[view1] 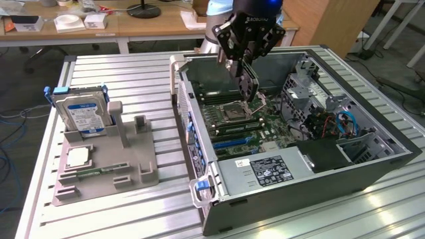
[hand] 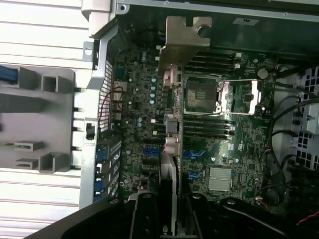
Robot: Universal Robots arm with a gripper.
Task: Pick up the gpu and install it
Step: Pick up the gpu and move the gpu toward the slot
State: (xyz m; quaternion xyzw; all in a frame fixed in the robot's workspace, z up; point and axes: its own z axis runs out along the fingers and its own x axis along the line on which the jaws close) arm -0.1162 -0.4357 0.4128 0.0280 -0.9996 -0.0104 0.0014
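Claw (view1: 243, 69) is pinched on the gpu (view1: 248, 89), card hanging on edge below the fingers, inside the open PC case (view1: 371, 169) and above the motherboard (view1: 265, 132)

Card is not seated. Its lower end is over the CPU socket (view1: 232, 110), just beside the raised socket latch (view1: 258, 102)

Wrist view: gpu (hand: 170, 127) seen edge-on, metal end bracket (hand: 185, 37) at the far end toward the case wall, fingers (hand: 148, 214) on both sides of it. The card's line runs alongside the CPU socket (hand: 202, 94) and crosses the blue slots (hand: 149, 149) rather than lining up with them

In the way or close by:
- memory sticks (view1: 234, 127) on the near side of the socket
- blue slots (view1: 232, 142) further toward the power supply (view1: 265, 169)
- drive cage (view1: 305, 94) and loose blue and orange cables (view1: 347, 124) on the exterior view's right
- heatsink (hand: 219, 178) on the board, near the claw

Outside the case, on the exterior view's left: grey fixture (view1: 109, 169) on the slatted table (view1: 126, 74), holding a hard drive (view1: 81, 113) upright and a CPU chip (view1: 77, 157) lying flat, well apart from the claw
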